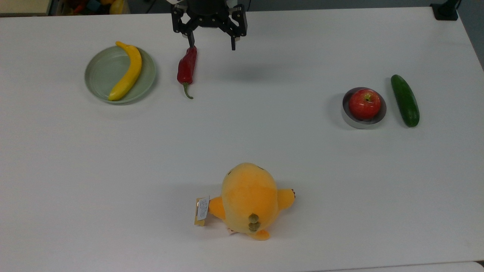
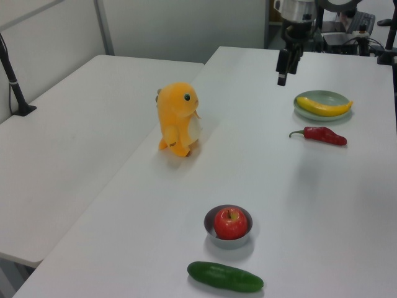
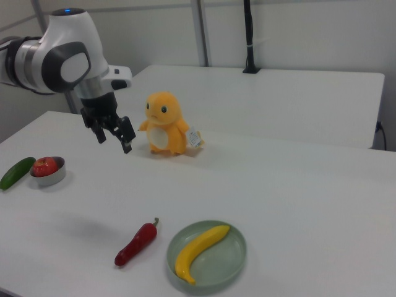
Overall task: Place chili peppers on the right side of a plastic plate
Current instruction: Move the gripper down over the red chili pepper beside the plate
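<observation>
Spread wide and empty, gripper (image 1: 211,42) hangs above chili pepper (image 1: 186,68), lying right of plastic plate (image 1: 100,77) in the top view; descending could nudge it away.

A plump orange plush toy (image 1: 249,200) with a paper tag stands near the white table's (image 1: 113,170) front edge in the top view. Toward the top view's right edge, a red apple (image 1: 364,104) sits in a small grey metal bowl (image 1: 347,115), with a dark green cucumber (image 1: 404,100) just beside it.
</observation>
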Controlling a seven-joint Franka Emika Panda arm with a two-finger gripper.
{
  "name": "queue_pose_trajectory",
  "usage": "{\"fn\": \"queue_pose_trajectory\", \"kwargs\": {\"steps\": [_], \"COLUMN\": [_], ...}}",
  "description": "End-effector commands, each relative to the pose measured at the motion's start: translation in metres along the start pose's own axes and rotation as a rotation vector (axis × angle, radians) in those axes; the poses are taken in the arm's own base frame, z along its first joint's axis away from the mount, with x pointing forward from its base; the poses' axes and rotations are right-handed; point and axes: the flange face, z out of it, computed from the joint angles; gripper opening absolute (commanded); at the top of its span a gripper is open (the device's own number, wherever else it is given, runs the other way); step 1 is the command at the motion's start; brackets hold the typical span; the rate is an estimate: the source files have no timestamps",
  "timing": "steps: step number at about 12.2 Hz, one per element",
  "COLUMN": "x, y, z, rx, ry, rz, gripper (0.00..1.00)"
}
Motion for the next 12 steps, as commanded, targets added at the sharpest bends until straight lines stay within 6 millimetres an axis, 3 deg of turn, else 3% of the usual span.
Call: {"fn": "queue_pose_trajectory", "kwargs": {"steps": [1,3,6,9,12], "x": [-0.043,-0.050,-0.067,-0.067,-0.063], "y": [0.029,0.044,0.072,0.105,0.117], "z": [0.009,0.027,0.074,0.107,0.138], "rx": [0.009,-0.003,-0.068,-0.071,-0.077], "ry": [-0.008,-0.045,-0.144,-0.190,-0.235], "rz": [0.025,0.045,0.002,0.063,0.083], "gripper": [1.00,1.00,1.00,1.00,1.00]}}
